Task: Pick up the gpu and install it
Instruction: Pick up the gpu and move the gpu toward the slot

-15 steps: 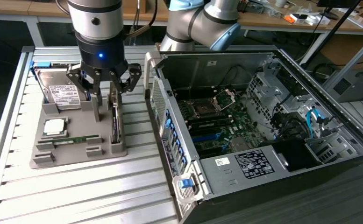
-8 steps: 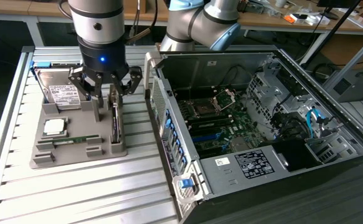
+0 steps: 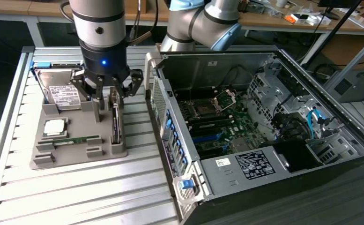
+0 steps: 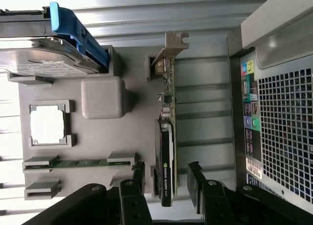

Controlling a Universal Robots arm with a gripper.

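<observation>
The gpu (image 3: 115, 124) stands on its edge in a slot along the grey holder tray (image 3: 75, 152), on the side nearest the computer case. In the wrist view the gpu (image 4: 167, 137) shows its thin board, its black cooler and its silver end bracket. My gripper (image 3: 107, 101) hangs right over the card with its jaws open. In the wrist view my gripper (image 4: 166, 175) has one black finger (image 4: 138, 178) on each side of the card's cooler end, with a gap between fingers and card.
The tray (image 4: 98, 137) also holds a hard drive (image 3: 63, 93) in a blue caddy (image 4: 73, 29), a CPU (image 3: 55, 125) and a RAM stick (image 3: 75, 140). The open computer case (image 3: 244, 122) lies at the exterior view's right, motherboard exposed, its wall close beside the tray.
</observation>
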